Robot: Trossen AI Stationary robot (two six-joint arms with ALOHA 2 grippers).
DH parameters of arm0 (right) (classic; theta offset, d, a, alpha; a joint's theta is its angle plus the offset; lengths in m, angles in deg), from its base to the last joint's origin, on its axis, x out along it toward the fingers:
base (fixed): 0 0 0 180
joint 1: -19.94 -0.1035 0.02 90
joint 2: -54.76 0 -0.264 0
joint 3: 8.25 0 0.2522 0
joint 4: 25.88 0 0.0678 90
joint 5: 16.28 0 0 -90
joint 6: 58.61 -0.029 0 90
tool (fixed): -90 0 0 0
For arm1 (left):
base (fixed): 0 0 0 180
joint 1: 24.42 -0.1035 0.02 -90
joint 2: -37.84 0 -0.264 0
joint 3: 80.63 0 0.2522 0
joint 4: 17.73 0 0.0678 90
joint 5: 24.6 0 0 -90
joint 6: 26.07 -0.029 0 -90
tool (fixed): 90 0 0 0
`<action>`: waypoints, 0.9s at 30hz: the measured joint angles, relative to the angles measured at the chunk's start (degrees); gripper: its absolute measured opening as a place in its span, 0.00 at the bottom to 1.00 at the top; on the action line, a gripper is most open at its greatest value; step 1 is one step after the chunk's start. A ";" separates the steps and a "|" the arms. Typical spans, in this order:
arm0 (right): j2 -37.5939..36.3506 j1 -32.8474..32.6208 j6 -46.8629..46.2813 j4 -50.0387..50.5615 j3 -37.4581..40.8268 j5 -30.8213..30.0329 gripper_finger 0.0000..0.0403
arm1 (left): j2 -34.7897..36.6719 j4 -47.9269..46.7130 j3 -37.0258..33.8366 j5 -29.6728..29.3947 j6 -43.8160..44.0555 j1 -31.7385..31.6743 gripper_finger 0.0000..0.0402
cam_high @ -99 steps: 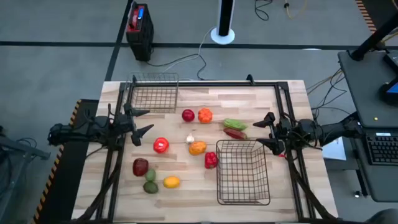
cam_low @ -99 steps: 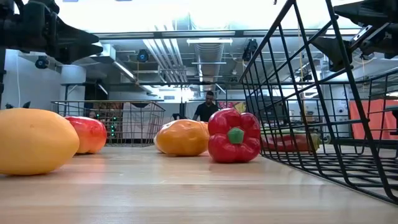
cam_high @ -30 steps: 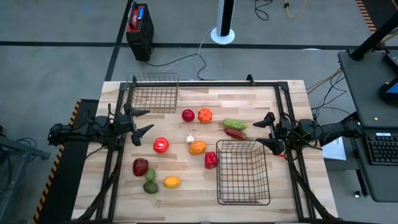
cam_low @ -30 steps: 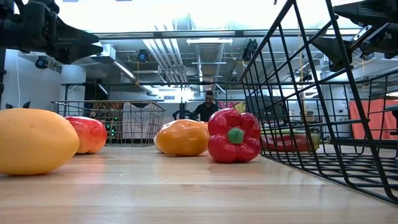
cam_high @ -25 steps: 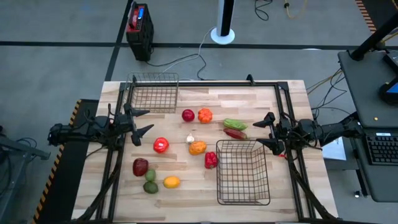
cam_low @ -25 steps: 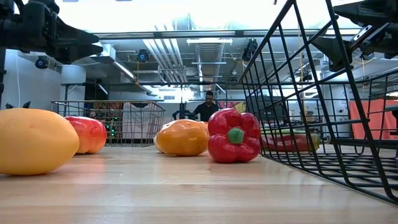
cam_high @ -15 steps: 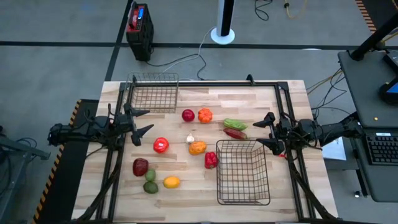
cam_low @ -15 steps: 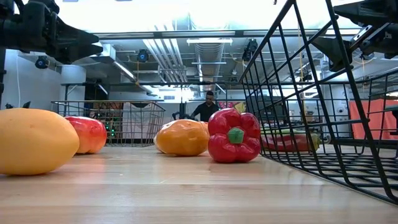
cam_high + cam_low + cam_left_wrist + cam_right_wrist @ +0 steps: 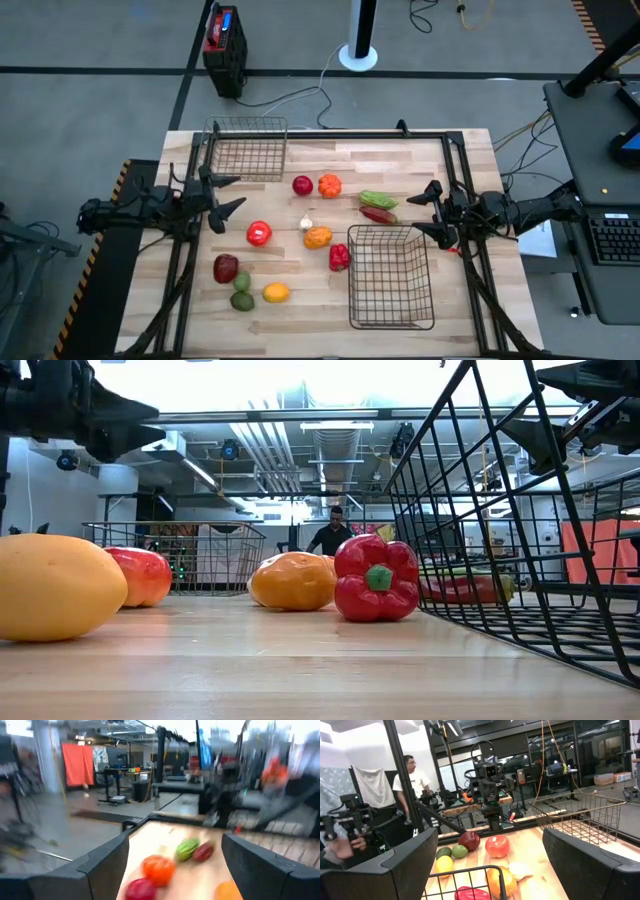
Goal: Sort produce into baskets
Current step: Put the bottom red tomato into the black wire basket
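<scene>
High view shows you the produce (image 9: pixel 318 237) scattered on the desk (image 9: pixel 460 160) between the small basket (image 9: pixel 246 148) and the big basket (image 9: pixel 389 275). Your left tool (image 9: pixel 222 194) hovers open beside the small basket; your right tool (image 9: pixel 428 208) hovers open, empty, near the big basket's corner.

Two dark jointed arms; left tool (image 9: pixel 222 195), right tool (image 9: pixel 428 209), black tapered fingers.
</scene>
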 joint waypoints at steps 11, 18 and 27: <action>-0.01 -0.01 0.00 0.00 0.00 0.00 0.87 | 0.00 1.93 0.02 -0.04 15.66 0.00 0.75; -0.01 -0.01 -0.17 0.00 0.00 -0.02 0.87 | -0.26 1.75 0.02 0.00 18.49 -0.02 0.75; 0.00 0.00 -6.04 0.10 -0.30 -1.87 0.87 | -7.46 6.58 0.02 3.58 28.10 0.02 0.75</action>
